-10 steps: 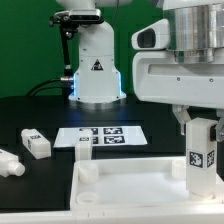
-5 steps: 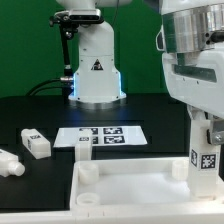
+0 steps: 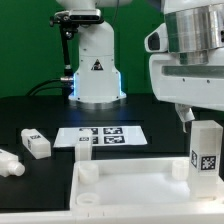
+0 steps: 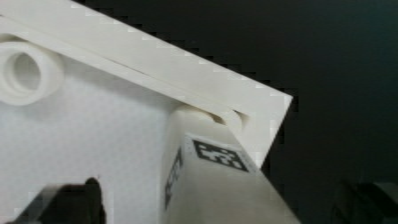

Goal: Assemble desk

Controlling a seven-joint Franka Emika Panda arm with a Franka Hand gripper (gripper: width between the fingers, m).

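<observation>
The desk's white rimmed tabletop (image 3: 125,166) lies at the front of the black table, with round sockets (image 3: 88,172) at its corners. One white leg (image 3: 205,152) with a square tag stands upright in the near corner at the exterior view's right. My gripper (image 3: 203,118) is open just over the top of that leg. In the wrist view the leg (image 4: 228,178) rises from the tabletop's corner (image 4: 125,120) between my spread jaws. One dark finger (image 4: 71,205) stands well clear of the leg. Another socket (image 4: 22,72) shows there.
Two loose white legs (image 3: 35,143) (image 3: 8,164) lie on the table at the exterior view's left. The marker board (image 3: 100,136) lies behind the tabletop. A white robot base (image 3: 97,70) with a triangle logo stands at the back.
My jaws have spread apart and let go of the upright leg. The gripper body shifted sideways meanwhile. The leg stays standing in its corner.
</observation>
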